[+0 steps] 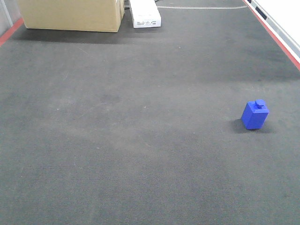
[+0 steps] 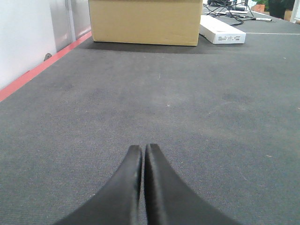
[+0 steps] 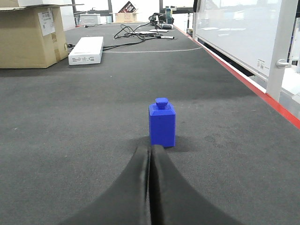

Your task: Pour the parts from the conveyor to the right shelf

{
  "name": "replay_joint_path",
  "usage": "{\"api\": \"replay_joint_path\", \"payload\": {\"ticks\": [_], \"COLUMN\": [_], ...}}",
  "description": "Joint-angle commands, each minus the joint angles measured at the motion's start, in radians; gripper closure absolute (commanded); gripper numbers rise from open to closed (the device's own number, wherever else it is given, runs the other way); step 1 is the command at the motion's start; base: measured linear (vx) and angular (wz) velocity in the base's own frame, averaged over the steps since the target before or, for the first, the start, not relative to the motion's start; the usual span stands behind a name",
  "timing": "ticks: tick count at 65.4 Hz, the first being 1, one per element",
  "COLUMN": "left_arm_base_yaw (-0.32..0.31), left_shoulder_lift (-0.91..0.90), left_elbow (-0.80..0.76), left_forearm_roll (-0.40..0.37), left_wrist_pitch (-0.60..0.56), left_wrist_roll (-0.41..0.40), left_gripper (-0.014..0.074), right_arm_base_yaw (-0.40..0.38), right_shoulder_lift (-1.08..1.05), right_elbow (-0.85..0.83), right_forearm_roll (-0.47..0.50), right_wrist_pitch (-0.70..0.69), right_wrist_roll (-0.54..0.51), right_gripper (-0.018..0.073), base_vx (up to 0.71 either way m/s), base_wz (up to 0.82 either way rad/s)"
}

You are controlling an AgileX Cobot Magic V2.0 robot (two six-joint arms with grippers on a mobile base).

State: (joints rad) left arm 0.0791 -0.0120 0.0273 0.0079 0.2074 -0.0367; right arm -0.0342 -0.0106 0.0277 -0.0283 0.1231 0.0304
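Note:
A small blue block with one round stud, the part [image 1: 255,114], stands upright on the dark grey conveyor belt [image 1: 140,140] at the right. In the right wrist view the part [image 3: 162,123] stands just beyond my right gripper [image 3: 151,147], whose black fingers are shut together with nothing between them. My left gripper [image 2: 143,146] is also shut and empty, well above bare conveyor [image 2: 187,103]. Neither gripper appears in the front view. The right shelf is out of view.
A cardboard box [image 1: 72,14] and a flat white box [image 1: 145,13] lie at the belt's far end. Red strips edge the belt on the left [image 2: 37,70] and right [image 3: 253,89]. Cables [image 3: 140,32] lie beyond, and a white-framed panel [image 3: 239,33] lines the right side.

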Motion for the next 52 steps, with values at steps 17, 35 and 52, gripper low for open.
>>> {"api": "replay_joint_path", "payload": {"ticks": [17,35,52], "left_arm_base_yaw": [-0.007,-0.007,-0.007], "left_shoulder_lift": [-0.011,-0.011,-0.011], "left_elbow": [-0.020,-0.020,-0.020], "left_forearm_roll": [-0.008,-0.008,-0.008], "left_wrist_pitch": [-0.073,-0.073,-0.073], "left_wrist_roll": [-0.008,-0.008,-0.008], "left_gripper": [0.0603,0.0603,0.0603], "right_arm_base_yaw": [-0.005,-0.005,-0.005], "right_shoulder_lift": [-0.013,-0.013,-0.013], "right_elbow": [0.009,0.009,0.009], "right_forearm_roll": [-0.004,-0.004,-0.004], "right_wrist_pitch": [-0.076,-0.076,-0.076], "right_wrist_roll": [-0.003,-0.003,-0.003], "right_gripper": [0.0567,0.0567,0.0567], "base_vx": [0.00,0.00,0.00], "base_wz": [0.00,0.00,0.00]}}
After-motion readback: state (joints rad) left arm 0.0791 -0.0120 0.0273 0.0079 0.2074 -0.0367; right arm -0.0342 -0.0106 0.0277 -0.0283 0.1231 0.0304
